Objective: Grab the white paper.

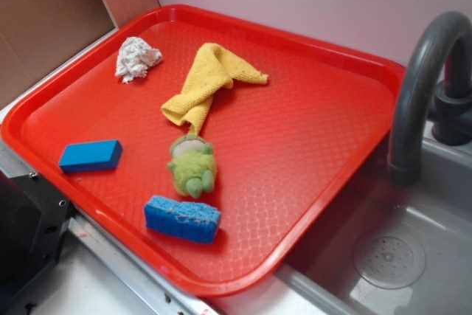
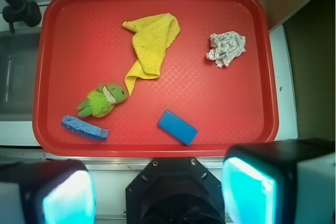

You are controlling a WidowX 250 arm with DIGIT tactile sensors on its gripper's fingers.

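Although the gripper (image 2: 157, 192) hangs high above the tray's (image 2: 262, 77) near edge, with its two pads (image 2: 247, 190) spread wide and nothing between them, no move toward the paper (image 2: 226, 49) looks begun. The paper lies alone in one corner of the tray, the corner nearest the brown board (image 1: 44, 20), well apart from the cloth (image 2: 151, 45) at the middle of the far side.

The main risk, I judge, is in the descent. The wad is light and crumpled, so pads closing off-centre could pinch only a loose fold, or nudge it toward the rim so that it skids away. Coming down too far would press the pads onto the textured tray floor. The raised rim beside the paper leaves little room on that side, and a finger could catch on it. The cloth, the toy (image 2: 100, 100), the block (image 2: 177, 127) and the sponge (image 2: 84, 127) all lie away from the paper, so a mistaken grasp seems unlikely unless the arm drifts toward the middle.

The wrist view alone shows the gripper and its open stance; the exterior view shows none of it. The exterior view, in turn, shows the wad's height and rumpled bulk, and how the tray's edge overhangs the sink (image 1: 413, 256) beside the faucet (image 1: 420, 86).
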